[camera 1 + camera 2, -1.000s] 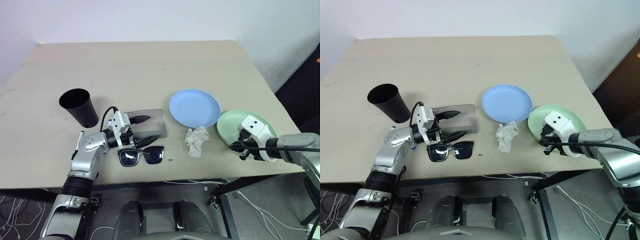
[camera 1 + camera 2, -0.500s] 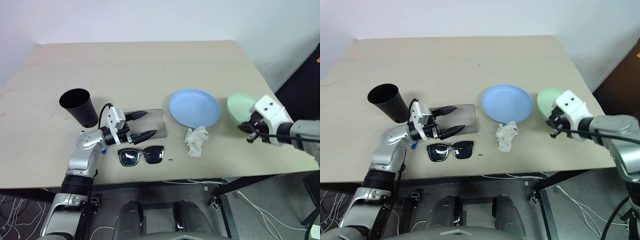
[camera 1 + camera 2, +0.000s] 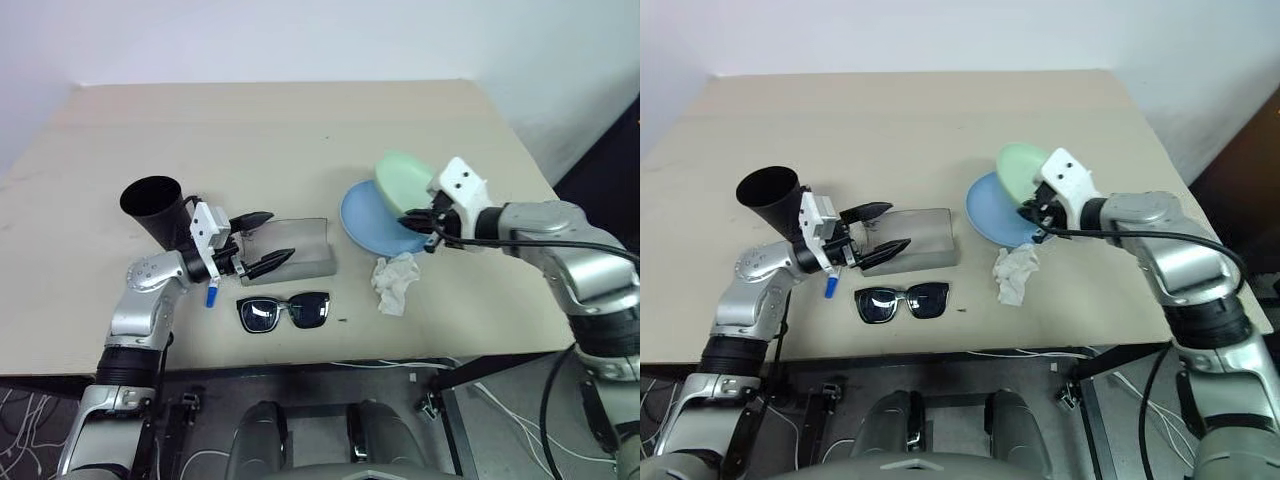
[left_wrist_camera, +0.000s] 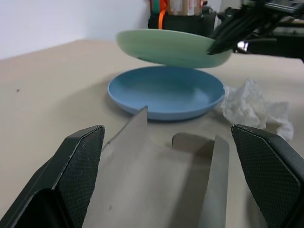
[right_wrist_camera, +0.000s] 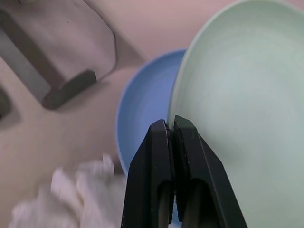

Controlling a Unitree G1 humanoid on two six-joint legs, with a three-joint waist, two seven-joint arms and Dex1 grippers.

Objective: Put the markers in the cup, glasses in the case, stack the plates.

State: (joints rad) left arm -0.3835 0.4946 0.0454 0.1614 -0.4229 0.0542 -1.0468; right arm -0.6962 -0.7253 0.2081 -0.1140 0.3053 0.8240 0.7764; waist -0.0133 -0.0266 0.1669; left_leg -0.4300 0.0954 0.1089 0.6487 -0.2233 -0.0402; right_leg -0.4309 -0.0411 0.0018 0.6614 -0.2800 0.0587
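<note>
Starting nearest me, the glasses (image 3: 284,311) lie loose at six o'clock, left gripper (image 3: 261,241) spread wide over the case (image 3: 294,250). Further out, toward two o'clock, the right gripper (image 3: 432,228), clenched on the green plate (image 3: 403,178), has carried it above the blue plate (image 3: 372,217); stacking looks close, apparently not touching.

A beige tabletop (image 3: 300,130), its far half bare. Toward the left edge stands a black cup (image 3: 152,208). Near the front edge, left of centre, lies a grey case (image 3: 295,255), with a blue-capped marker (image 3: 212,294) just to its left and black sunglasses (image 3: 283,312) between the case and the front edge. Right of centre rests a light blue plate (image 3: 372,222); a crumpled white tissue (image 3: 394,281) lies just in front of it.
</note>
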